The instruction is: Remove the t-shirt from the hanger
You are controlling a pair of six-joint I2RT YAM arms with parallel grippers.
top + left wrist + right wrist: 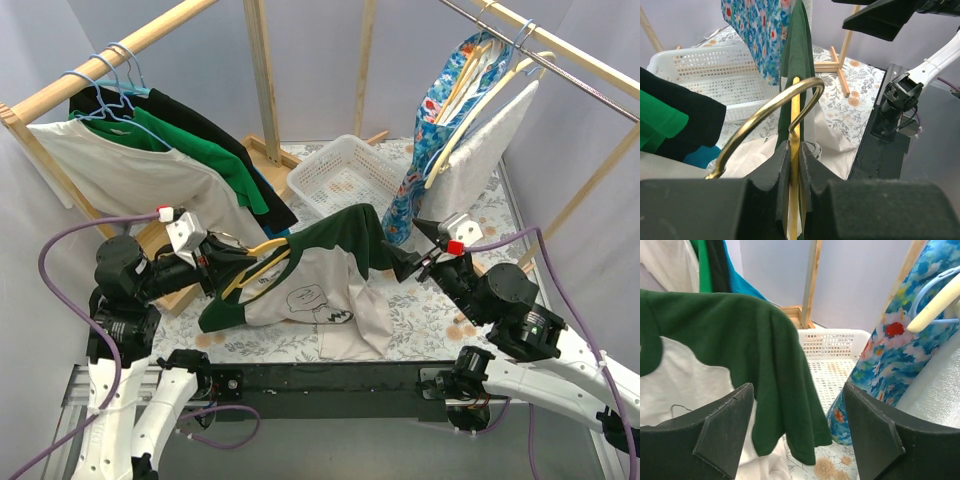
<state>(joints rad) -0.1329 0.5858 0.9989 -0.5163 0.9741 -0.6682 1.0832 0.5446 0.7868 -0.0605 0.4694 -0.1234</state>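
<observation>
The t-shirt [320, 270], white-bodied with dark green sleeves and a small doodle print, hangs low over the flowered table cloth on a yellow hanger [262, 262]. My left gripper [228, 258] is shut on the hanger just below its brass hook [765, 112]; in the left wrist view the yellow bar is pinched between the fingers [782, 165], with the green cloth [799, 60] hanging beyond. My right gripper [415, 262] stands open at the shirt's right sleeve. In the right wrist view the green sleeve [765, 365] hangs just ahead of the wide-apart jaws, untouched.
A white mesh basket [345, 175] sits behind the shirt. A floral garment [440, 130] and a white one [490, 150] hang from the right rail. White, green and black shirts [150, 150] hang on the left rail. A wooden post [262, 70] stands at the back.
</observation>
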